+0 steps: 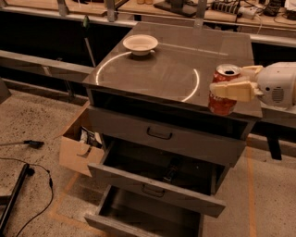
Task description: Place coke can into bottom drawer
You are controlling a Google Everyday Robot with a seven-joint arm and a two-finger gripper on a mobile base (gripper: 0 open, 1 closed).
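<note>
The red coke can [223, 96] with a silver top is held upright in my gripper [233, 81], whose pale fingers close on the can's upper half from the right. The can hangs above the front right corner of the grey cabinet top [175, 65]. The bottom drawer [138, 217] is pulled open at the lower edge of the camera view, a shallow grey tray, partly cut off. The middle drawer [157, 185] with a black handle is also open above it. The top drawer [162, 134] is shut.
A white bowl [140, 44] sits at the back left of the cabinet top. An open cardboard box [81, 146] stands on the floor left of the cabinet. Black cables [23, 176] lie on the floor at left. A workbench [138, 9] runs behind.
</note>
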